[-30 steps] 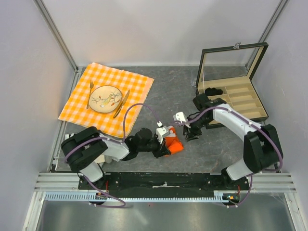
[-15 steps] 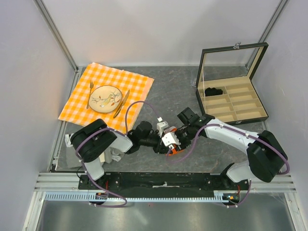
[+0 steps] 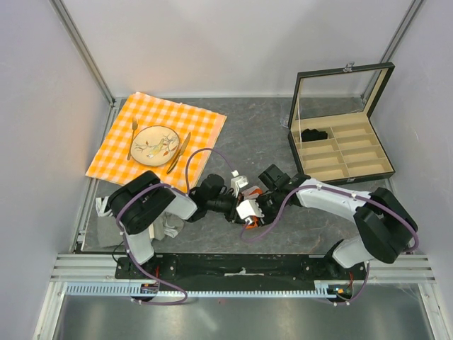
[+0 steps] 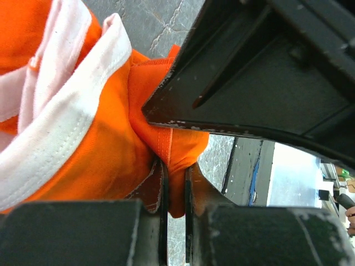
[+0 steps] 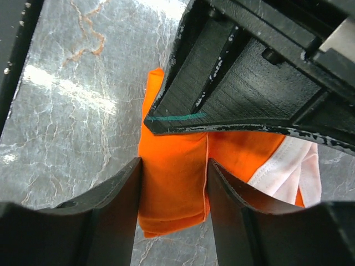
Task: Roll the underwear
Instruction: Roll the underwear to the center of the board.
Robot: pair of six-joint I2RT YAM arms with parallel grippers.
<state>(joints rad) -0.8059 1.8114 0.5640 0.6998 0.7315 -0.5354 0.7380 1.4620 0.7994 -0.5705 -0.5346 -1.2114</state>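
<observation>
Grey stone-patterned table (image 3: 269,134) fills the workspace, and the 2 arms lie low over its near middle, their wrists meeting head to head. At the far left lies an orange and white checkered cloth (image 3: 202,127). A black box (image 3: 354,152) stands at the far right with its glass lid (image 3: 340,88) raised; its inside is divided into beige compartments. On the checkered cloth sits a round plate (image 3: 141,138), with a fork (image 3: 133,138) to its left and a knife (image 3: 178,152) to its right. Crumpled grey-white cloths (image 3: 170,228) lie beside the base of the left arm.

The underwear (image 5: 172,199), bright orange-red with white trim, lies bunched on the table between the 2 wrists, near the front edge and well apart from the box. A small black bundle (image 3: 313,134) rests in the far left compartment of the box.

The left gripper (image 4: 176,177) has its jaws pressed almost together, pinching a thin fold of the orange fabric. The right gripper (image 5: 173,166) has its jaws spread, 1 on each side of a folded end of the garment. The fabric reaches both inner faces, but I cannot tell if they squeeze it.
</observation>
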